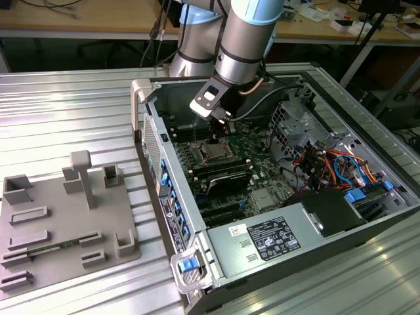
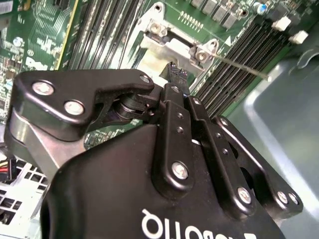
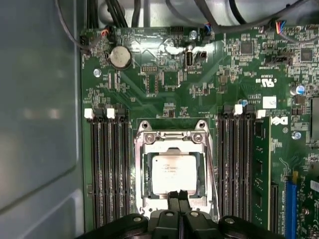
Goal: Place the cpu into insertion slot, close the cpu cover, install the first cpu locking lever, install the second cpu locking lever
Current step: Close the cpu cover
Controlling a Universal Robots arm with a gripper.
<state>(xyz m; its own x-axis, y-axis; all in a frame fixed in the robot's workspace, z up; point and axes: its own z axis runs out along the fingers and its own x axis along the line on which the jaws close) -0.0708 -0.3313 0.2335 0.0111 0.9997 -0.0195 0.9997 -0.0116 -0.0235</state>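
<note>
The cpu (image 3: 173,172) lies flat in the insertion slot (image 3: 139,174) on the green motherboard, its silver top facing up. The cpu cover (image 3: 172,136) appears to lie down around it, with the chip showing through its window. My gripper (image 3: 177,198) hovers over one edge of the socket, its two black fingers pressed together with nothing between them. In the exterior view the gripper (image 1: 217,136) hangs just above the cpu (image 1: 215,153) inside the open computer case. In the second wrist view a thin metal locking lever (image 2: 242,66) sticks out from a socket corner.
Long black memory slots (image 3: 107,169) flank the socket on both sides. The case walls (image 1: 152,141), cables (image 1: 328,161) and a grey box with a white label (image 1: 272,237) surround the board. A grey fixture plate (image 1: 62,220) lies at the exterior view's left.
</note>
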